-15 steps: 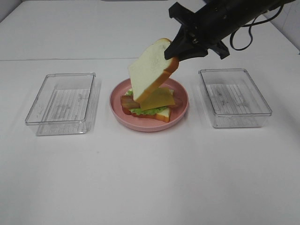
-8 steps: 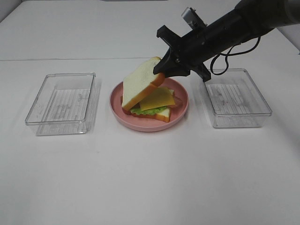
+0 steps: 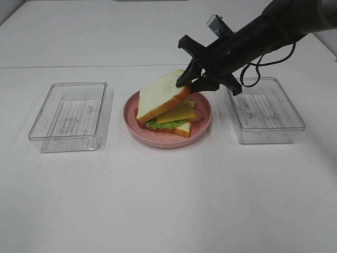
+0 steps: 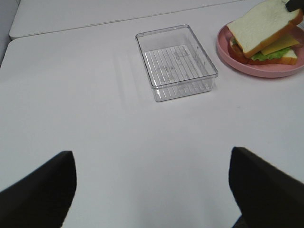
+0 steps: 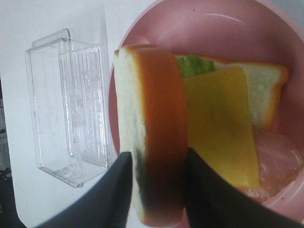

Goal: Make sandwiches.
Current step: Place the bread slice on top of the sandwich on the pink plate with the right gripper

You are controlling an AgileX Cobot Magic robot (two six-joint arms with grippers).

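Now right pincer (image 3: 194, 82) clamping top bread slice (image 3: 160, 96), tilted over sandwich (image 3: 171, 120)

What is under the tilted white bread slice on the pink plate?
Under the tilted white bread slice lie yellow cheese, bacon, green lettuce and a bottom bread slice; their middles are covered.

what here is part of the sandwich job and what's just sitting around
In the job: top bread slice held by the right gripper; cheese, lettuce, bottom bread; pink plate.
Lying about: left clear tray, right clear tray.

surface: white table (image 3: 158, 200) | seam across far side | light: even, soft shadows
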